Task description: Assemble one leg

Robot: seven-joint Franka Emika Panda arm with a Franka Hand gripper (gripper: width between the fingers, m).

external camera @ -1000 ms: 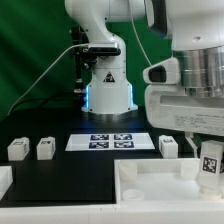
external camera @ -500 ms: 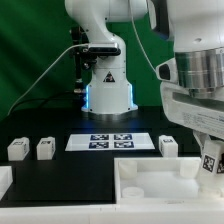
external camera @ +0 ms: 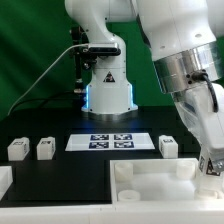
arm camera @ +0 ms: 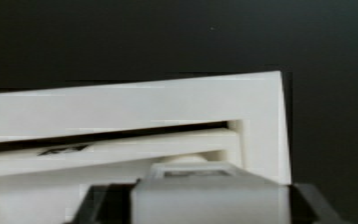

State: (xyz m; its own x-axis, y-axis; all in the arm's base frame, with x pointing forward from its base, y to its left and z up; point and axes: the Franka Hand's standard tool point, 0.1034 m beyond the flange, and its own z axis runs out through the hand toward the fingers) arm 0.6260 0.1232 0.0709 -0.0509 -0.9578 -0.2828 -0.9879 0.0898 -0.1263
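Pincer (external camera: 211,163), at 4 o'clock in the exterior view, lets go of the leg (arm camera: 201,190) at the 3 o'clock end of the white panel (external camera: 150,186). On the counter (external camera: 60,178), the marker board (external camera: 110,141) lies between two loose legs (external camera: 18,148) (external camera: 45,148) and a third loose leg (external camera: 168,145).

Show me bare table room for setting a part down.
Bare table, bordered by the two loose legs, the marker board and the panel. Crowded at the exterior view's right: the gripper, a leg in its jaws, hangs over the panel beside another leg.
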